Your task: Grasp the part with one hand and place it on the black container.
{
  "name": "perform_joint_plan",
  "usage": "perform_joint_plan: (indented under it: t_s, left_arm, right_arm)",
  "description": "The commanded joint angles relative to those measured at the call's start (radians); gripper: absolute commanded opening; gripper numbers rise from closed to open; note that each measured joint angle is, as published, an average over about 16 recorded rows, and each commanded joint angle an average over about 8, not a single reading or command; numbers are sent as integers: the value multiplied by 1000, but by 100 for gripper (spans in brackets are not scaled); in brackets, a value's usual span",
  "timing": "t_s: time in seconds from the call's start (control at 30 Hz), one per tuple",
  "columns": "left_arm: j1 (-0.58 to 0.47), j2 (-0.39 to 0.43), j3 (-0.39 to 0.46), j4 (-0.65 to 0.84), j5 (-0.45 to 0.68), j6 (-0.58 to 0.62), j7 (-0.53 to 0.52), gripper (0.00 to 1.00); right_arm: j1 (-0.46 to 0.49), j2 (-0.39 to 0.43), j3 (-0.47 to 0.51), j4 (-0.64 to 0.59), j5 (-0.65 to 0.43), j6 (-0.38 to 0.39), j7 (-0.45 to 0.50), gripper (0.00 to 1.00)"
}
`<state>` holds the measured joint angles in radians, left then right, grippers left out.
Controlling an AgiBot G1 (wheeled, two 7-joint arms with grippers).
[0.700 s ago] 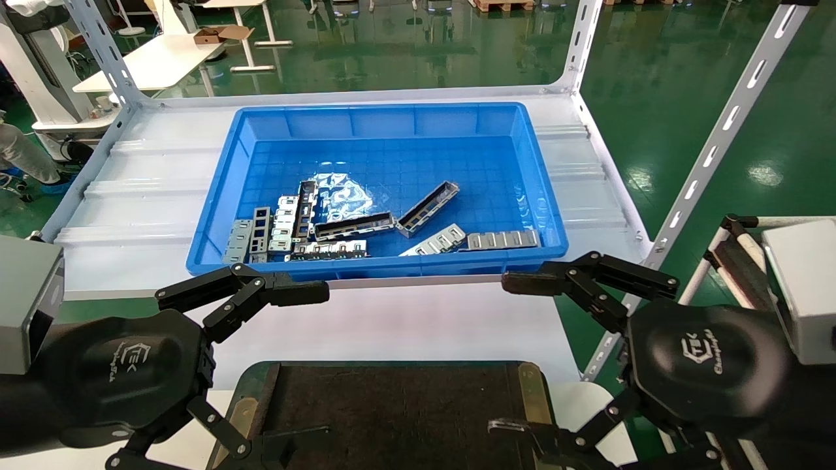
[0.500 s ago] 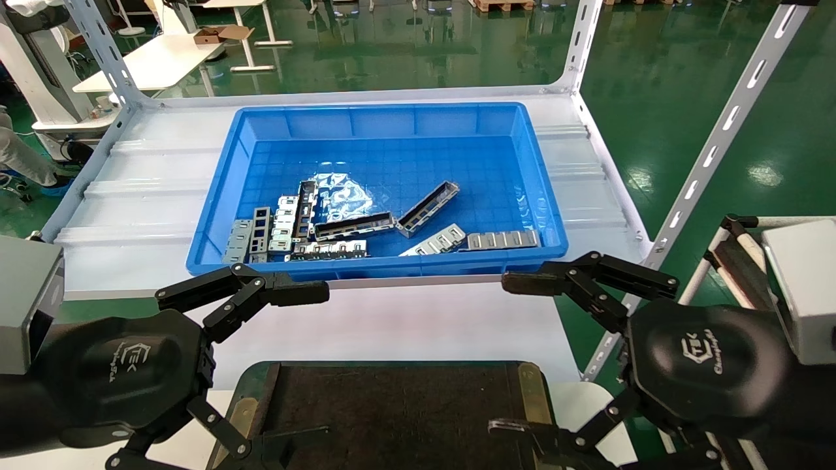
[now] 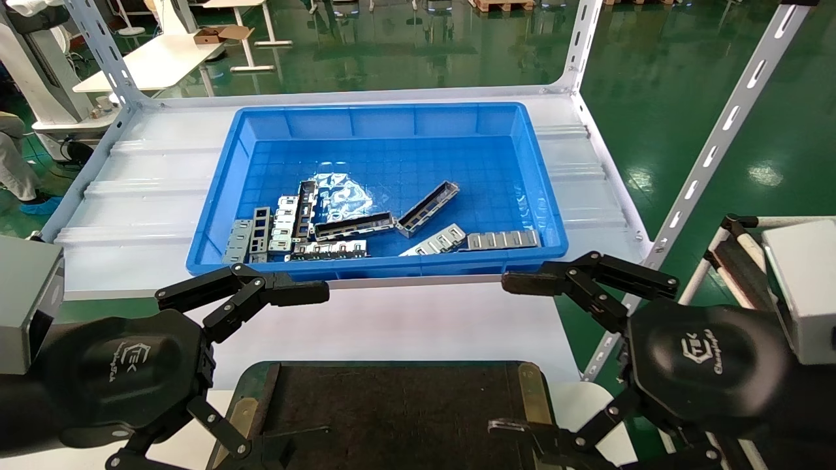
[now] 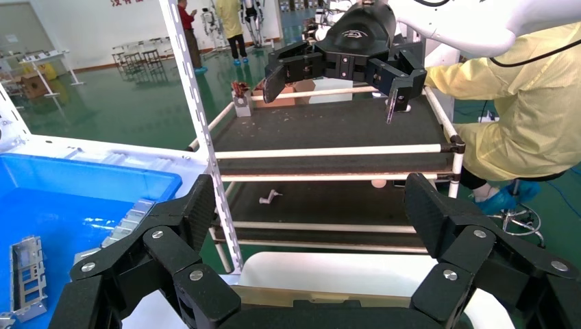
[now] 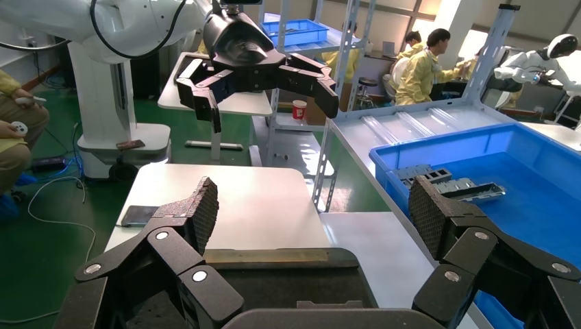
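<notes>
The part (image 3: 428, 208), a light-grey channel with rectangular cut-outs, lies at a slant on the floor of the blue bin (image 3: 392, 112), its near end against another channel. The black container (image 3: 392, 411) sits at the near edge of the table, with brass strips on its short sides. My left gripper (image 3: 317, 362) hangs open and empty over the container's left end. My right gripper (image 3: 506, 356) hangs open and empty over its right end. Both are well short of the bin. The left wrist view (image 4: 312, 205) and the right wrist view (image 5: 312, 212) show wide-apart pads with nothing between them.
Flat silvery strips (image 3: 499, 239) and a darker channel (image 3: 354, 226) lie in the bin's near half. White slotted rack uprights (image 3: 718, 137) stand at the right. A trolley with dark shelves (image 4: 329, 130) stands beyond the table's right side. People work in the background.
</notes>
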<state>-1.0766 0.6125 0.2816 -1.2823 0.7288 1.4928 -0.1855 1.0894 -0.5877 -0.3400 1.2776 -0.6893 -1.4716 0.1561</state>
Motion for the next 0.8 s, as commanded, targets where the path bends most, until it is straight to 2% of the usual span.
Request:
perform_joint_plan:
  t_s: [0.03, 0.8]
  left_arm:
    - [0, 0, 0, 0, 0, 0, 0, 100]
    - [-3, -1, 1, -1, 8, -3, 4, 100]
  right_arm:
    - [0, 0, 0, 0, 0, 0, 0, 100]
    - [0, 0, 0, 0, 0, 0, 0, 100]
